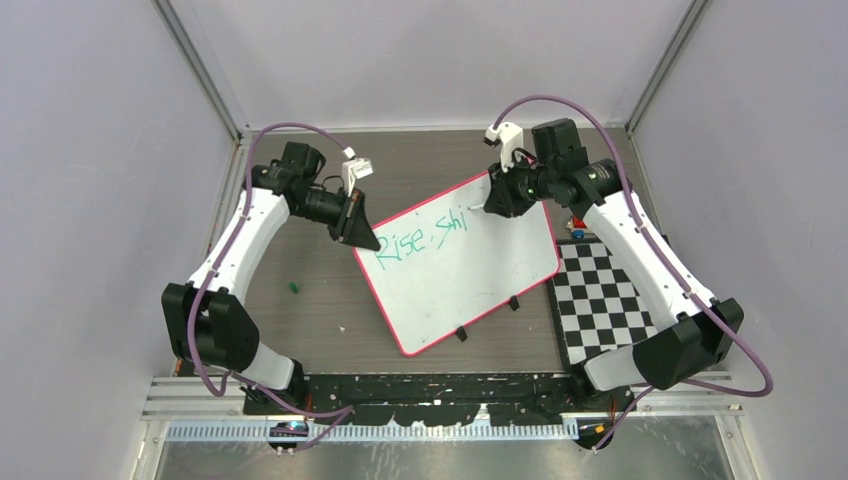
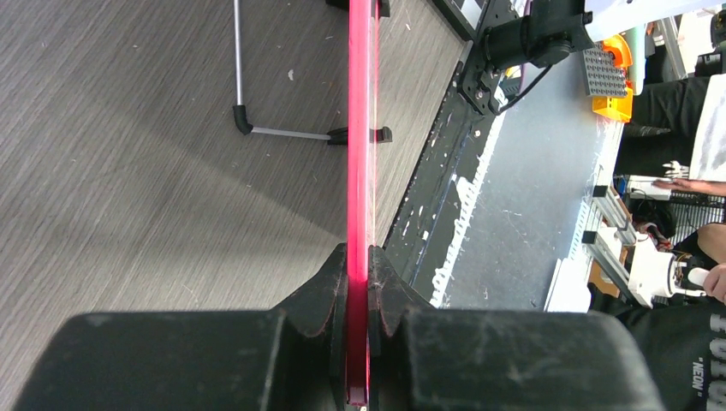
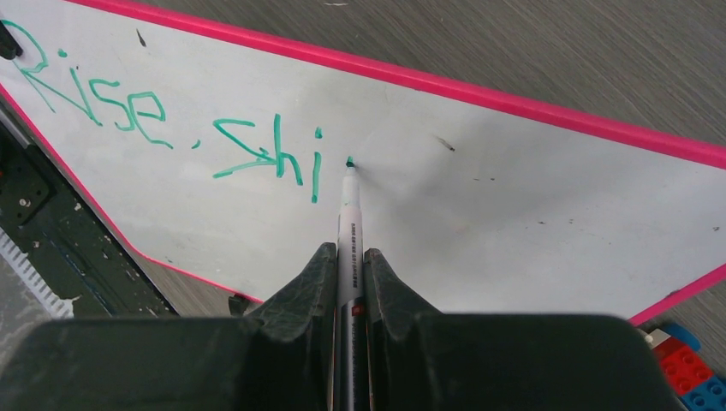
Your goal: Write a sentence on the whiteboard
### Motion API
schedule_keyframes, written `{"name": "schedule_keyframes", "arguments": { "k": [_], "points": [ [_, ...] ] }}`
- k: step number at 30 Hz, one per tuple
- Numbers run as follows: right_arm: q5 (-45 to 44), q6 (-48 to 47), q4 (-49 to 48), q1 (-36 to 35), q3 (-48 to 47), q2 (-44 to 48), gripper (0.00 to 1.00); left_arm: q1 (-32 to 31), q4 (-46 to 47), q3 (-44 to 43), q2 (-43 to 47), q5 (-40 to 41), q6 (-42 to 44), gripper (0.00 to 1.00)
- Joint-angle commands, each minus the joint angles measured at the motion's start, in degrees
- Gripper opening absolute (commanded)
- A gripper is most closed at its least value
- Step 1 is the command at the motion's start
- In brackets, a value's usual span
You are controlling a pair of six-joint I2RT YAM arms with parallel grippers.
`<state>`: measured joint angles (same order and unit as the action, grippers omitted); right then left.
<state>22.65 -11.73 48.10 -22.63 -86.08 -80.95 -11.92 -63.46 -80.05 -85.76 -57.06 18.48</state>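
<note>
The whiteboard [image 1: 470,275] lies tilted on the table, white with a pink-red rim. My left gripper [image 1: 357,232] is shut on its left corner; in the left wrist view the rim [image 2: 360,154] runs edge-on between the jaws of that gripper [image 2: 360,265]. The sentence [image 1: 420,235] reads "Rise, shi" in teal-green, the same sentence [image 3: 171,128] filling the left of the right wrist view. My right gripper [image 3: 349,257] is shut on a white marker [image 3: 348,231]. Its green tip touches the board just right of the "i". From above, the right gripper [image 1: 490,207] sits at the board's top edge.
A black-and-white checkerboard mat [image 1: 605,300] lies right of the board. Coloured toy bricks [image 3: 685,368] sit beside the board's far right corner. A small green piece [image 1: 294,288] lies on the table left of the board. Black clips [image 1: 461,333] line the board's near edge.
</note>
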Motion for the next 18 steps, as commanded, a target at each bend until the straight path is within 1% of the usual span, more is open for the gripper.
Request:
{"name": "schedule_keyframes", "arguments": {
  "k": [1,10,18],
  "points": [
    [-0.2,-0.8,-2.1,0.0,1.5,0.5,0.00,-1.0,0.1,0.0,0.5,0.5,2.4,0.00],
    [1.2,-0.1,-2.2,0.1,5.4,3.1,0.00,-1.0,0.2,0.2,0.6,0.4,2.4,0.00],
    [-0.5,0.5,-2.6,0.1,1.4,1.4,0.00,-1.0,0.1,0.0,0.4,0.5,2.4,0.00]
  ]
}}
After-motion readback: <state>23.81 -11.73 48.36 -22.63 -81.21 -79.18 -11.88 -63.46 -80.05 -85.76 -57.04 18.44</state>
